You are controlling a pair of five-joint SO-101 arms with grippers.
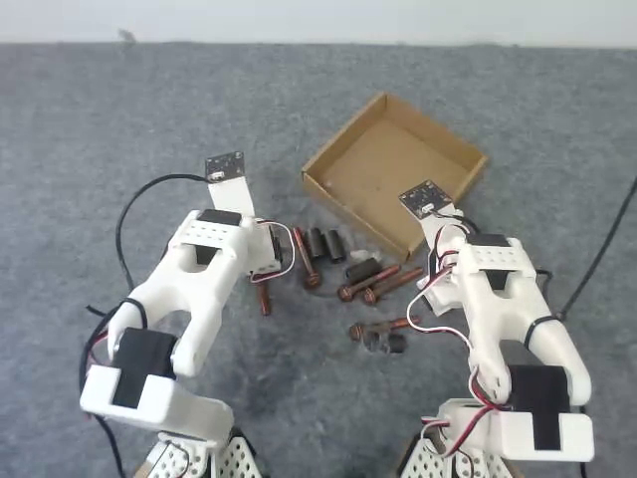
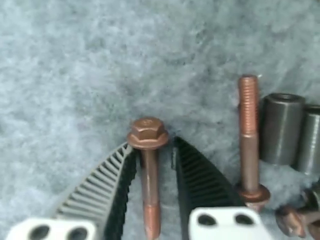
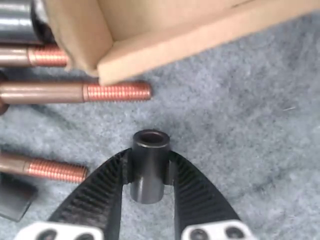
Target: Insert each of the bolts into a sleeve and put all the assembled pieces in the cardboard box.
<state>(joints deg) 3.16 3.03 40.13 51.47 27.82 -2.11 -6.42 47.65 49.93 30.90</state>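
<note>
Carpet [image 2: 75,60]: L end effector [image 2: 151,146] astride bolt [image 2: 149,200]

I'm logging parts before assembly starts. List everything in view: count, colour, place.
cardboard box: one, brown, far side, ahead of the right arm, nothing in it.
bolts: five that I can make out, copper, lying between the arms.
sleeves: about six, dark grey, scattered among the bolts.
carpet: one, grey, under everything.
left gripper: one, black fingers, open, jaws either side of a bolt on the carpet.
right gripper: one, black fingers, shut on a sleeve beside the box's corner.
</note>
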